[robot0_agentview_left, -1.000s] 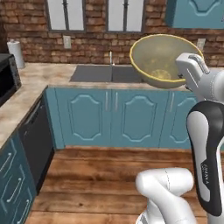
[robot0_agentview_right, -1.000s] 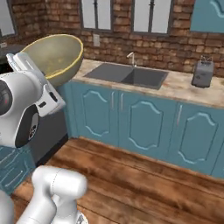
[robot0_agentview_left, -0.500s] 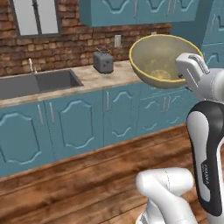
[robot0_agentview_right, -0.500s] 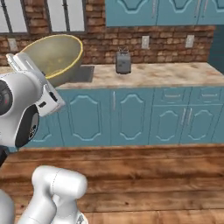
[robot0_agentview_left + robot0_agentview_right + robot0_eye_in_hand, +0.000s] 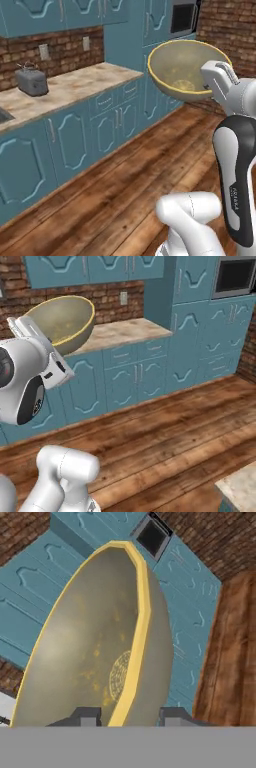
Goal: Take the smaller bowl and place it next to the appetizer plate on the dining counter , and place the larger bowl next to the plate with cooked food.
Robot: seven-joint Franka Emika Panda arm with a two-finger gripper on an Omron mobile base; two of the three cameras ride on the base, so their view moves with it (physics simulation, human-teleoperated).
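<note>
We see the larger bowl (image 5: 186, 70) held up in the air at the upper right of the left base view, tilted so its tan inside and yellow rim face the camera. In the right base view the larger bowl (image 5: 63, 322) sits at the upper left, just above the arm's white wrist. In the hand view the gripper (image 5: 125, 716) is clamped on the bowl's rim at the bottom centre of the frame, one finger (image 5: 86, 716) inside the bowl and the other outside the wall.

Compared with the earlier frames, the bowl keeps the same place in both base views, while the whole background has swept sideways: the base has turned, not the bowl. The sink has slid out at the left edge, and the toaster (image 5: 31, 81) now stands at the upper left of the left base view on the brick-backed wall counter (image 5: 75, 85). Tall teal cabinets and a built-in oven (image 5: 236, 277) have come in at the upper right of the right base view. A corner of pale stone counter (image 5: 240, 487) shows at its lower right.

We can read no writing or brand except the faint FRANKA on the arm.
</note>
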